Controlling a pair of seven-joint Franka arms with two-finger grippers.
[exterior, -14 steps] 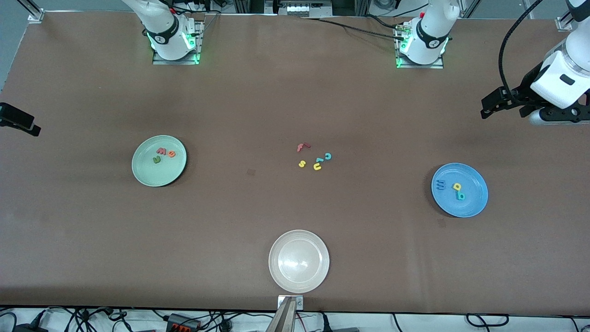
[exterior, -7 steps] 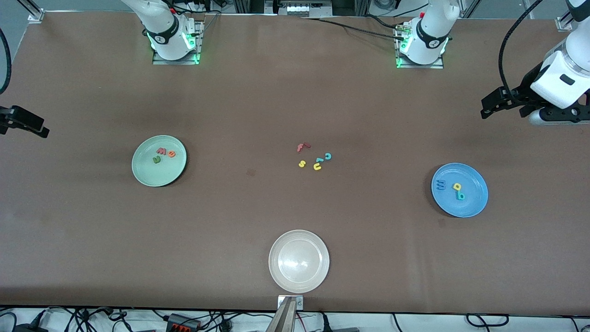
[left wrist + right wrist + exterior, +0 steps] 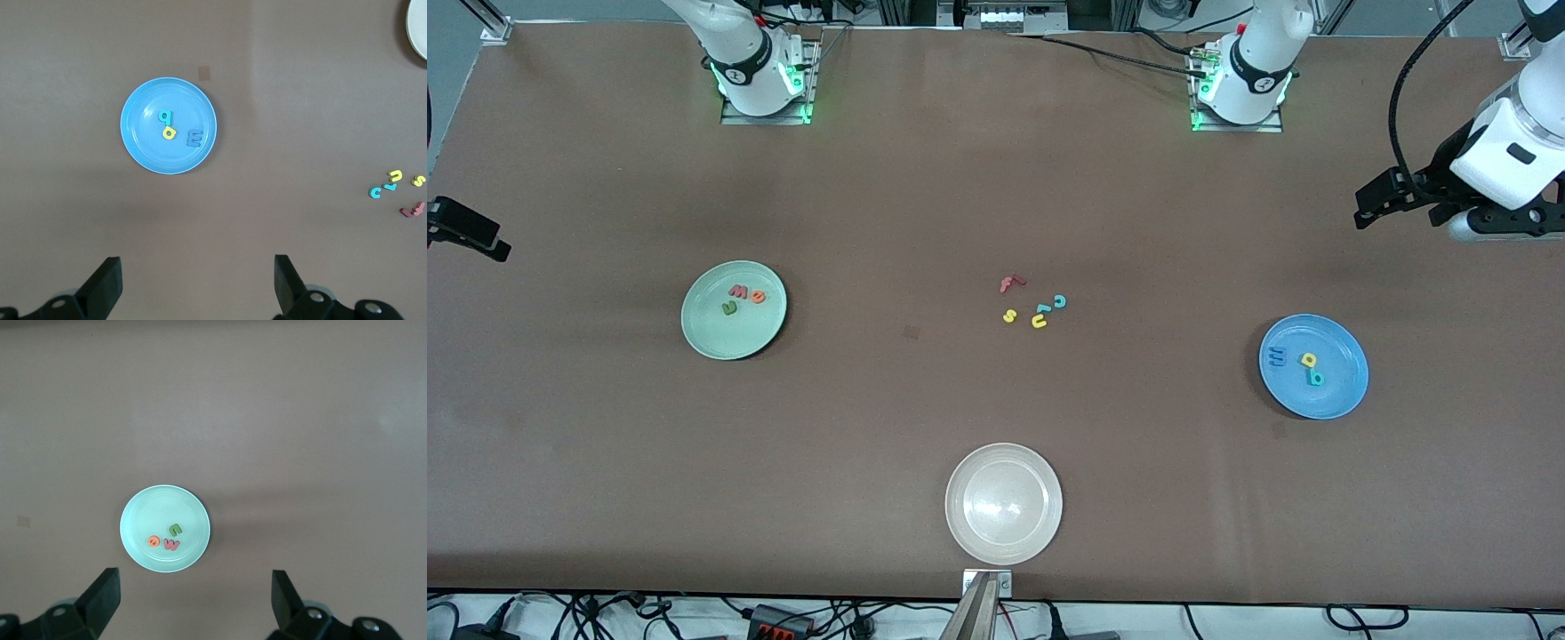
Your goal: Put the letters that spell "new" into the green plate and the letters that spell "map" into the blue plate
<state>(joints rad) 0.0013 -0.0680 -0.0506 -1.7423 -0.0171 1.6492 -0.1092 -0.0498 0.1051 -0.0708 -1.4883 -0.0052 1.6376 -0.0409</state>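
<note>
Brown matte covering spans the table [image 3: 925, 178]. From the front, the green plate [image 3: 734, 338], round and raised at the rim, sits toward the right arm's end with the foam n [image 3: 729, 308], e [image 3: 758, 297] and w [image 3: 738, 290] lying flat in it; the blue plate [image 3: 1334, 396], toward the left arm's end, carries the m [image 3: 1278, 356], a [image 3: 1308, 359] and p [image 3: 1314, 378]. Only this view takes in the whole whitish plate [image 3: 1004, 504], glossy, nearest the camera, and the loose cluster at mid-table: red f [image 3: 1009, 284], yellow s [image 3: 1009, 316], yellow u [image 3: 1039, 322], teal c [image 3: 1059, 301].

The left gripper [image 3: 198, 283] hangs over bare table at its arm's end, jaws spread wide and holding nothing; its wrist view alone shows that gap, with the blue plate beneath. The right gripper [image 3: 193, 599] barely enters the front view at the table's edge; its own wrist view shows equally wide, empty jaws above the green plate
</note>
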